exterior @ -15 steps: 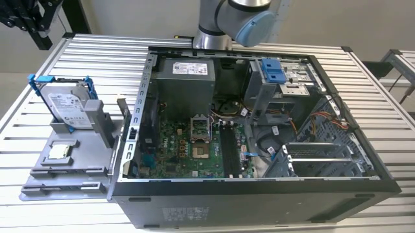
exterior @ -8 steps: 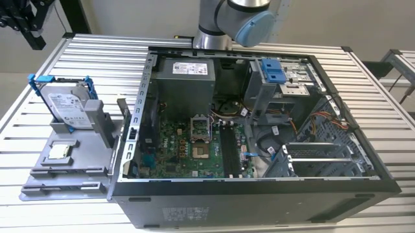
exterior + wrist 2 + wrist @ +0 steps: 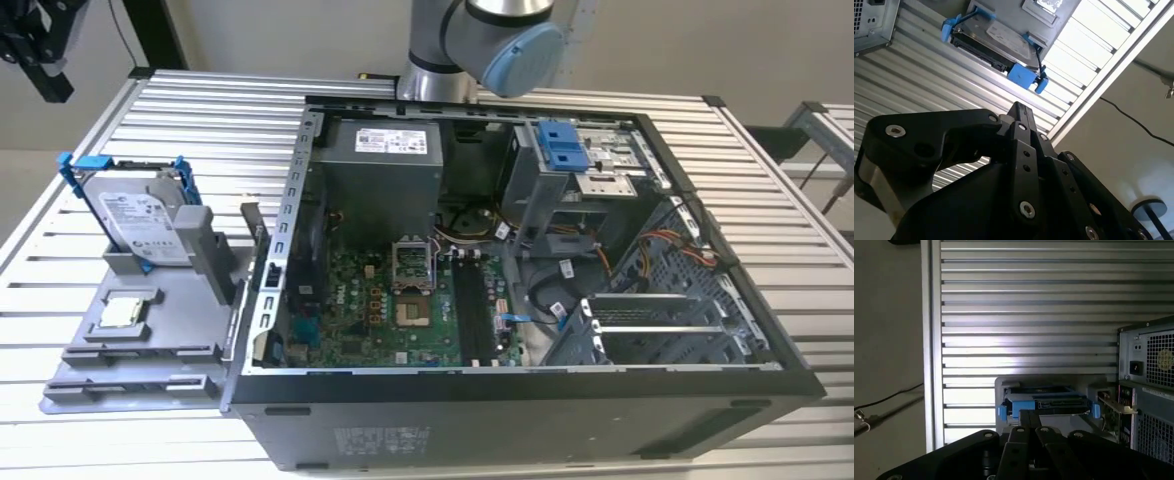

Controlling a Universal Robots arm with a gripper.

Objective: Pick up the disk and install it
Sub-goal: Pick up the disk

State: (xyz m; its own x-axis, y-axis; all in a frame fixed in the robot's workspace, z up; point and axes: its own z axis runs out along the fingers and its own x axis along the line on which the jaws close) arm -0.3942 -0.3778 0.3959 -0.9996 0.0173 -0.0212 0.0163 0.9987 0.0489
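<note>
The disk [image 3: 140, 215] is a silver-grey drive with a white label in a bright blue bracket. It stands on edge in a grey holder [image 3: 147, 340] at the exterior view's left, beside the open computer case [image 3: 534, 390]. My black gripper [image 3: 51, 85] hangs well above and beyond the holder, at the top left corner of that view, apart from the disk. Both wrist views look past the fingers toward the disk [image 3: 999, 42] [image 3: 1046, 401]. The gripper [image 3: 1018, 107] [image 3: 1029, 415] is shut with nothing between its fingers.
The holder also carries a small square processor chip [image 3: 123, 312]. Inside the case lie the motherboard [image 3: 400, 290], a power supply [image 3: 387, 150] and a drive cage with a blue latch [image 3: 563, 145]. Everything rests on a slatted aluminium table [image 3: 200, 110]. The arm's base [image 3: 467, 40] stands behind the case.
</note>
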